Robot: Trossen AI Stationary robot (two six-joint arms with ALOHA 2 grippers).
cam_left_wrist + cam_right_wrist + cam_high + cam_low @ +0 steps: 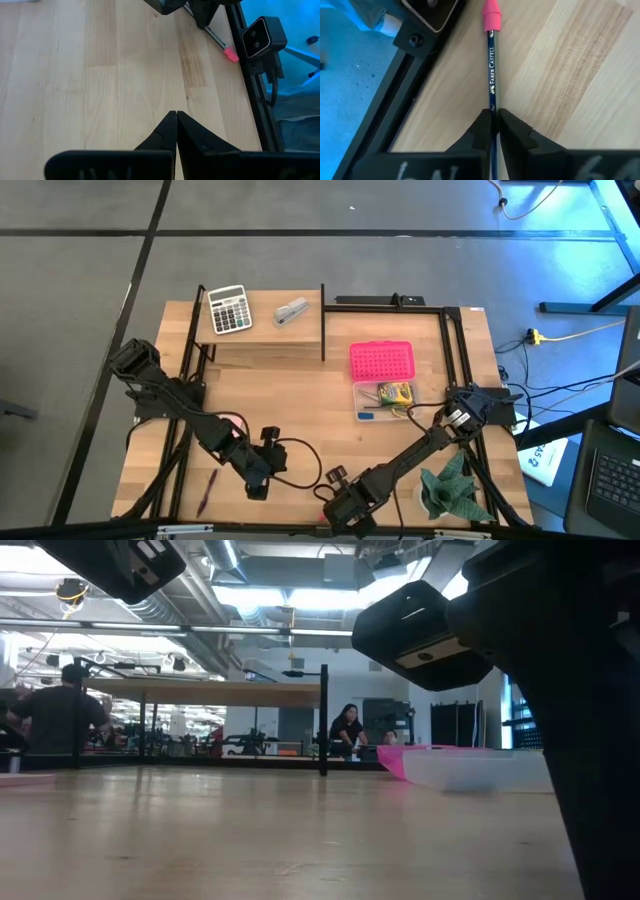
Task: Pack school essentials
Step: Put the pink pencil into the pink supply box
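My right gripper (pixel 336 502) stands near the table's near edge, shut on a dark blue pencil (pixel 491 65) with a pink eraser end (pixel 491 11). To its left my left gripper (pixel 257 483) hangs shut over bare wood, holding nothing (pixel 176 116). In the left wrist view the same pencil (pixel 220 41) shows under the right gripper. Another thin pencil (pixel 207 492) lies flat on the table at the near left. A clear tray (pixel 368 412) at mid right holds the yellow-green crayon box (pixel 394 392) and a small blue item (pixel 367 417). My right gripper pinches the pencil's shaft (pixel 493 111) between its two fingers, well away from the eraser end. The fingers come steeply from above. The pencil runs on past the fingertips toward the black rail. Whether its eraser end rests on the wood, I cannot tell.
A pink lid (pixel 381 361) stands open behind the tray. A calculator (pixel 229 309) and a grey stapler (pixel 291 311) sit on the raised shelf at the far left. A green cloth thing (pixel 450 490) lies at the near right. A black rail (pixel 405 95) and a camera (pixel 261 37) line the near edge.
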